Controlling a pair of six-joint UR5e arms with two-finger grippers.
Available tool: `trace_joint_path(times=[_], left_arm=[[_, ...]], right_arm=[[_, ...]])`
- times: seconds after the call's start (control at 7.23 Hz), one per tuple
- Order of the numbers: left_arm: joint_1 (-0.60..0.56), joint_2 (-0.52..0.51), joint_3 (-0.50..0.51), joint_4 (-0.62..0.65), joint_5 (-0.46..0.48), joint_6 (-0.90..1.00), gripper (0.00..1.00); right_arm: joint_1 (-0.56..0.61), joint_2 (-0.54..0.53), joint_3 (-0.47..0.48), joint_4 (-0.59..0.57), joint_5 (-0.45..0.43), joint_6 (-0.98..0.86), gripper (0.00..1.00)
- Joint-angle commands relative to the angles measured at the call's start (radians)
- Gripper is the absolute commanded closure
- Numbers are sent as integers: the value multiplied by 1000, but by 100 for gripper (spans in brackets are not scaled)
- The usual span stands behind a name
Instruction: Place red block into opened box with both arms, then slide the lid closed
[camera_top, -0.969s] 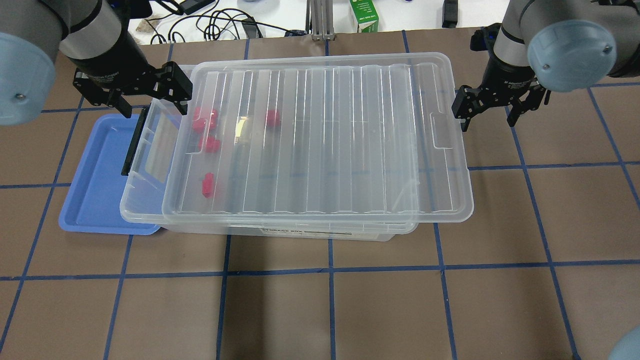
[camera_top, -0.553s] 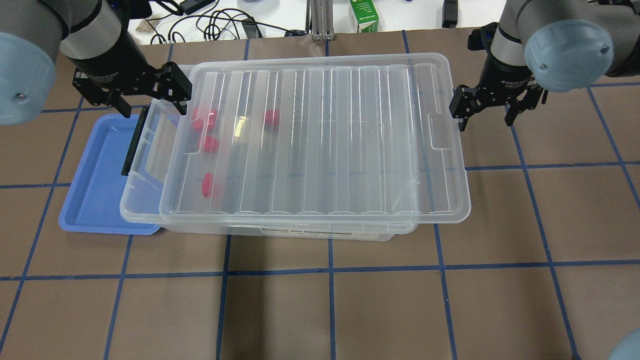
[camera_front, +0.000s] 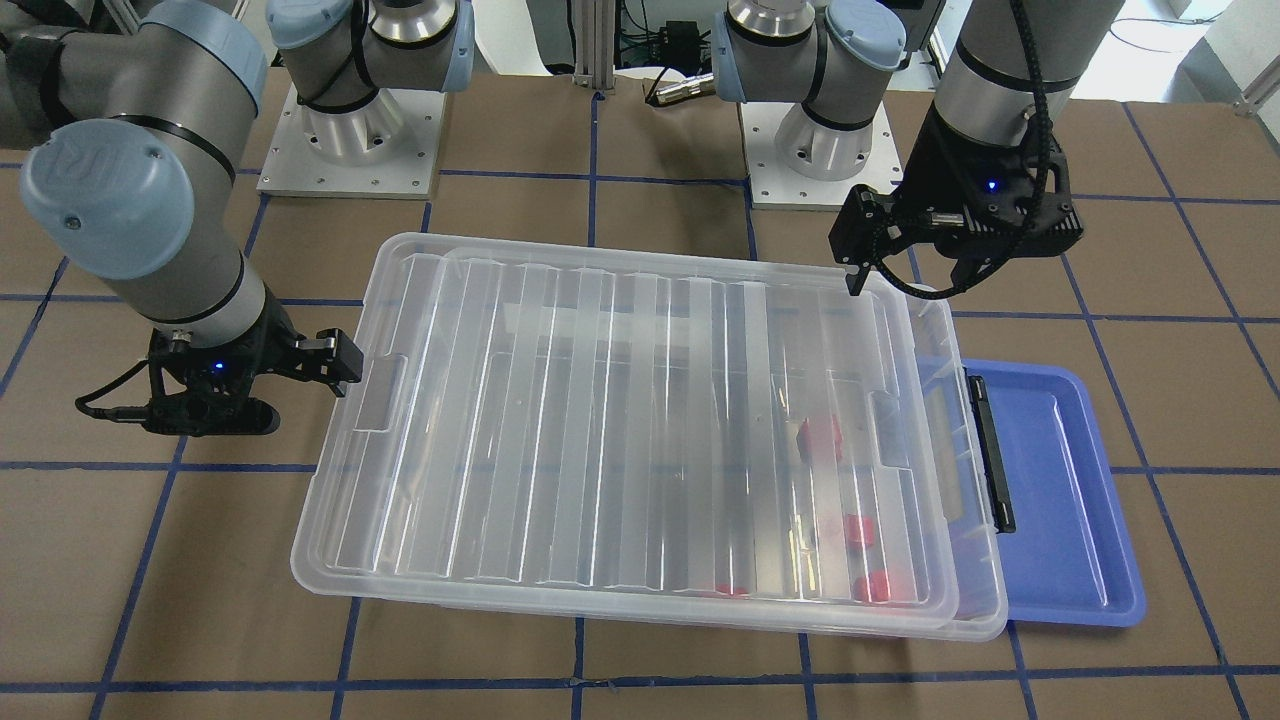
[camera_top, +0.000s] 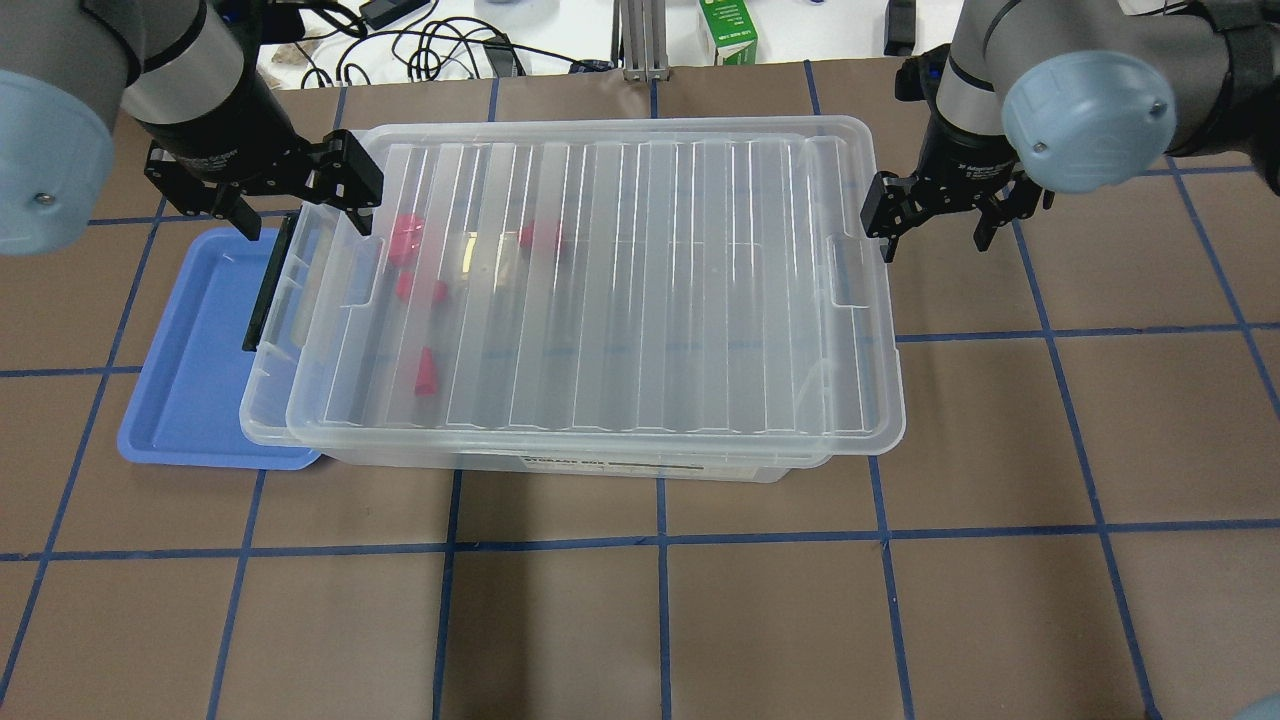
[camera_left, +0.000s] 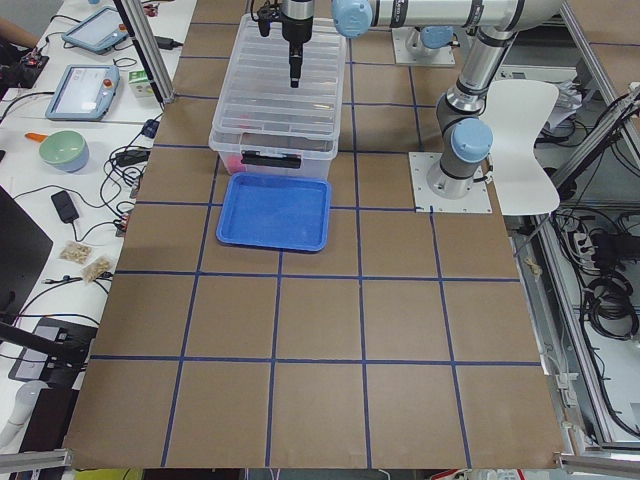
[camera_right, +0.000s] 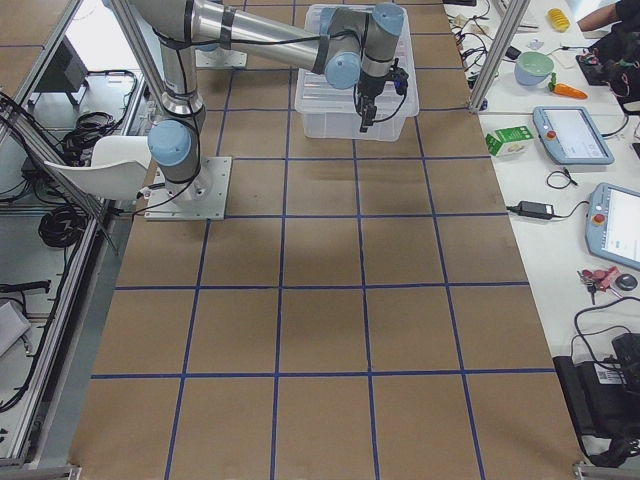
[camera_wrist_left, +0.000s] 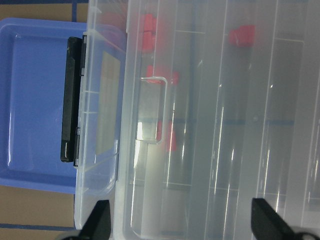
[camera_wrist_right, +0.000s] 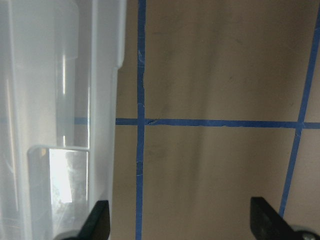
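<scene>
Several red blocks, among them one (camera_top: 405, 240) and another (camera_top: 425, 372), lie inside the clear box (camera_top: 262, 400), seen through the ribbed clear lid (camera_top: 650, 300). The lid covers nearly all of the box; only a narrow strip by the black latch (camera_top: 265, 290) stays uncovered. My right gripper (camera_top: 935, 215) is open at the lid's right end, with one finger (camera_top: 880, 225) against the lid's edge. My left gripper (camera_top: 290, 195) hangs open over the box's far left corner and holds nothing. In the left wrist view the lid's handle recess (camera_wrist_left: 152, 110) lies over the blocks.
A blue tray (camera_top: 190, 350) lies partly under the box's latch end. Cables and a green carton (camera_top: 728, 32) sit beyond the table's far edge. Brown table with blue tape lines (camera_top: 660, 600) stretches in front of the box and to its right.
The lid has slid left toward the latch end, so less of the box is uncovered. My right gripper moved left along with the lid's edge. The left gripper barely moved.
</scene>
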Motion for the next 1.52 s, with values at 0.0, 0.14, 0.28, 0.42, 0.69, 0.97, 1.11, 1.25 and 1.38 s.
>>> trace_joint_path(times=[0.0, 0.14, 0.28, 0.42, 0.69, 0.97, 1.11, 1.25, 1.38], left_arm=[[2, 1, 3, 0, 1, 0, 0], [6, 1, 6, -1, 1, 0, 0], [8, 1, 8, -6, 4, 0, 0], [8, 5, 6, -12, 4, 0, 0], [8, 9, 5, -14, 4, 0, 0], [5, 8, 0, -12, 4, -1, 0], [5, 11, -5, -14, 4, 0, 0], [5, 11, -5, -14, 4, -1, 0], [5, 11, -6, -20, 4, -1, 0]], right_arm=[[14, 1, 1, -1, 3, 15, 0], [16, 1, 1, -1, 23, 15, 0], [16, 1, -2, -5, 20, 15, 0], [11, -1, -4, -15, 8, 7, 0], [11, -1, -4, -15, 9, 13, 0], [5, -2, -30, -12, -45, 5, 0], [4, 4, -38, -7, -59, -2, 0], [4, 6, -27, -10, -61, -2, 0], [4, 6, -25, -4, -60, -1, 0]])
